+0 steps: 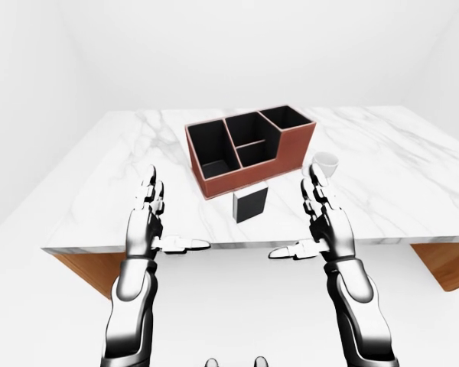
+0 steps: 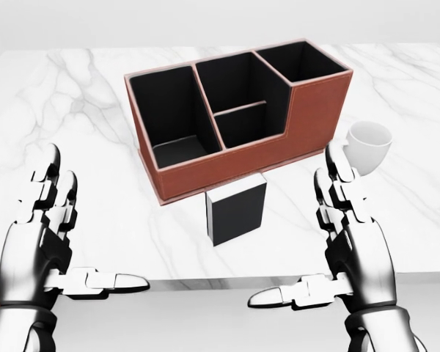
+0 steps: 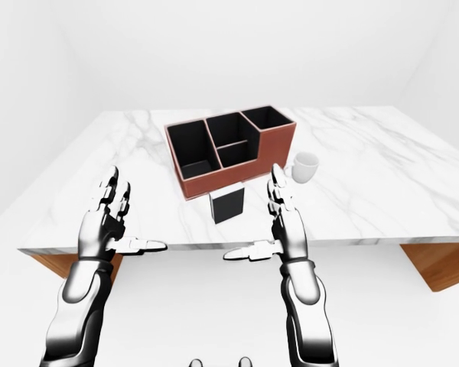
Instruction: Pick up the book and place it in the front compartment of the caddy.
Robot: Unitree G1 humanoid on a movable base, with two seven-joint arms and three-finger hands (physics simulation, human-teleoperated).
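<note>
Nothing gripped yet: left five-finger metal hand (image 2: 44, 235) and right five-finger metal hand (image 2: 348, 242) spread open, empty, low over white marble table (image 2: 81, 110); small black book (image 2: 237, 210) upright just beside brown leather caddy (image 2: 238, 125), compartments empty; grasp and placement both outstanding.

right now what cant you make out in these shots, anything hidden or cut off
- Mug: in the head view the right hand covers its lower left side, so the handle does not show.
- Book: only a plain dark face and a pale top edge show; no title or spine can be told.
- Caddy: the floors of its taller compartments are dark, so whether anything lies inside is unclear.
- Left hand: its forearm is cut off by the head view's bottom edge.
</note>
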